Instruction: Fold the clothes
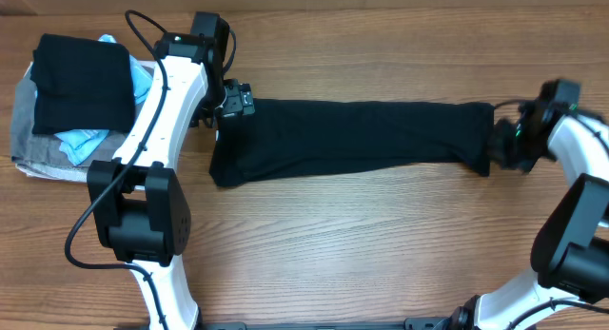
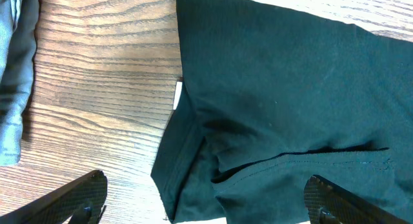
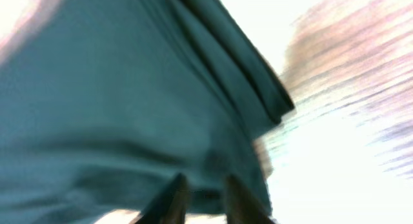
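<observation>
L gripper (image 1: 233,100) hung wide open, empty, over the left end of the shirt (image 1: 352,135), white label (image 2: 178,95) just beside. Shirt lay mid-frame as a long band, axis left–right. R gripper (image 1: 501,145) sat at the right end; wrist view too blurred, can't tell if clamped. Each arm was nearest its own end, so prob. an end-to-end fold next. Pile (image 1: 38,151) lay upper left, apart.

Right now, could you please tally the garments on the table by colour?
Black: 2, the long T-shirt laid across the middle and a folded black garment atop the pile
Light blue: 1, the light-blue garment in the pile
Grey: 1, the grey garment at the bottom of the pile
Total: 4
</observation>
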Robot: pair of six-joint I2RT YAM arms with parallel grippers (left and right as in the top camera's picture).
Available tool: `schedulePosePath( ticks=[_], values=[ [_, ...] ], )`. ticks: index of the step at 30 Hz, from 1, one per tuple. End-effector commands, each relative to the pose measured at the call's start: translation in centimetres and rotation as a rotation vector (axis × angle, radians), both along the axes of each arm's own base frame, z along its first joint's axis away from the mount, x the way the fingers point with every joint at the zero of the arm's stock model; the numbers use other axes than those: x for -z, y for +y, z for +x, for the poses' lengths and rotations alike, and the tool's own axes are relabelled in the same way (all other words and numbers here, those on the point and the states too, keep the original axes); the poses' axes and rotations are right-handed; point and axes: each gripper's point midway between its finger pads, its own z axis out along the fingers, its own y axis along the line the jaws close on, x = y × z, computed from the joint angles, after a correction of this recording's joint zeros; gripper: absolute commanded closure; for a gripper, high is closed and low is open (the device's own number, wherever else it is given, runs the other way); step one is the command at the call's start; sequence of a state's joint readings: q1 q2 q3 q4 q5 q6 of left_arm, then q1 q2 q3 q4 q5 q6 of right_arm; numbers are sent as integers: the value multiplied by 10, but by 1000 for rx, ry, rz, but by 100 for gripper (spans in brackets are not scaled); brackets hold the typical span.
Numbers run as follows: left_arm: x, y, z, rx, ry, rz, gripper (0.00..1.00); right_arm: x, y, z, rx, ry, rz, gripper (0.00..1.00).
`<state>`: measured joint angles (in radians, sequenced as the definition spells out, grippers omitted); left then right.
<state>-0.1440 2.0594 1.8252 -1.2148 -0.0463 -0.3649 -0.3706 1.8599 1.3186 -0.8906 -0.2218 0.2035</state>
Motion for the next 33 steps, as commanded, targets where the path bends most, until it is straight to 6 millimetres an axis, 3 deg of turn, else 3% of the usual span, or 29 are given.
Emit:
schedulePosePath(
  ticks=[1,2,3,6,9,14,25,33],
  values=[
    [0,0,-1,-8,0,5,0,-49,-5,33,-62,-127,-26,42],
    [0,0,-1,-8,0,5,0,-56,-6,36,-68,-136,-32,25],
    [0,0,-1,-8,0,5,0,-62,-6,37,-68,-139,-33,23],
    [0,0,-1,-8,0,5,0,-75,-6,37,-118,-143,-49,22],
    [0,0,-1,-8,0,5,0,-72,-8,34,-217,-140,-91,27],
    [0,0,-1,-8,0,5,0,-46,-30,24,-209,-44,-206,30],
    [0,0,-1,-8,0,5,0,22,-24,25,-244,33,-134,32],
    [0,0,-1,-8,0,5,0,42,-23,23,-247,66,-111,36]
  ],
)
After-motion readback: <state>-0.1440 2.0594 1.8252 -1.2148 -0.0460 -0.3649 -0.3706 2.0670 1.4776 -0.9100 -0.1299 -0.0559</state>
